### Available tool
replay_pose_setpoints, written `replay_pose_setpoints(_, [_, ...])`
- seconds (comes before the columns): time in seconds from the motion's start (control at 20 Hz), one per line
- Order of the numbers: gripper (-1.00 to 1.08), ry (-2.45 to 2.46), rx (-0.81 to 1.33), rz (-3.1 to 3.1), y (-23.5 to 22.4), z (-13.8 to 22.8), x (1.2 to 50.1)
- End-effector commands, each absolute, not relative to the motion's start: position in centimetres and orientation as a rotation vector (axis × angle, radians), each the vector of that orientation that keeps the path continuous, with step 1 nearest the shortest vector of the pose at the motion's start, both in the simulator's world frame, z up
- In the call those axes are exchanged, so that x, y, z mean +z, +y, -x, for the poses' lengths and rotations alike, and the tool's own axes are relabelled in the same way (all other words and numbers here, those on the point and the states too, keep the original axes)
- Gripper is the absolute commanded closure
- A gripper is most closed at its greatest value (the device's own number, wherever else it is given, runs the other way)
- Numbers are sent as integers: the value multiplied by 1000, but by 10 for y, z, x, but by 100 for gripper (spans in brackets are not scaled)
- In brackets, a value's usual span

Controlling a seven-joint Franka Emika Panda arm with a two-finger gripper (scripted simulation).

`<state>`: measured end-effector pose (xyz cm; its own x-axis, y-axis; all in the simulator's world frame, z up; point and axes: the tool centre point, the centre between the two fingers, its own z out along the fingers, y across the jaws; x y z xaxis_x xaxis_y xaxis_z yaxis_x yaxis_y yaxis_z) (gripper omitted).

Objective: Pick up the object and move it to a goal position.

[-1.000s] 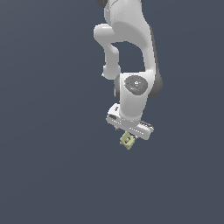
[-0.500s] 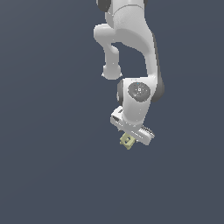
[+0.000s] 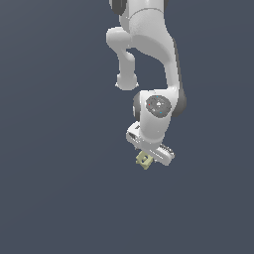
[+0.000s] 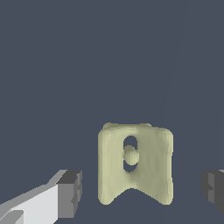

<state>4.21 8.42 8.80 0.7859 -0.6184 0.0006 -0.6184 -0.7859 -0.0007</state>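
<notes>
While the hand [image 4: 139, 190] stands open, both fingers clear of the yellow-green object [image 4: 134, 163], an off-centre closure could knock it askew.

There is 1 white robot arm [image 3: 149, 59], ending in 1 gripper [image 3: 149, 158] with 2 dark-tipped fingers [image 4: 70, 192]. Just beside that gripper is 1 pale yellow-green object [image 3: 144, 159], lying between the 2 fingers.
</notes>
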Motion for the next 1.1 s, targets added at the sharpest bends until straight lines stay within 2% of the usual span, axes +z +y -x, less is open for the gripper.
replay_pose_setpoints(0.0, [-92, 1029, 0, 2968, 84, -42, 81])
replay_pose_setpoints(0.35, [-92, 1034, 0, 2967, 84, -41, 47])
replay_pose_setpoints(0.65, [-92, 1035, 0, 2966, 84, -42, 40])
replay_pose_setpoints(0.7, [108, 1035, 0, 2966, 84, -42, 40])
replay_pose_setpoints(1.05, [108, 1035, 0, 2966, 84, -42, 40])
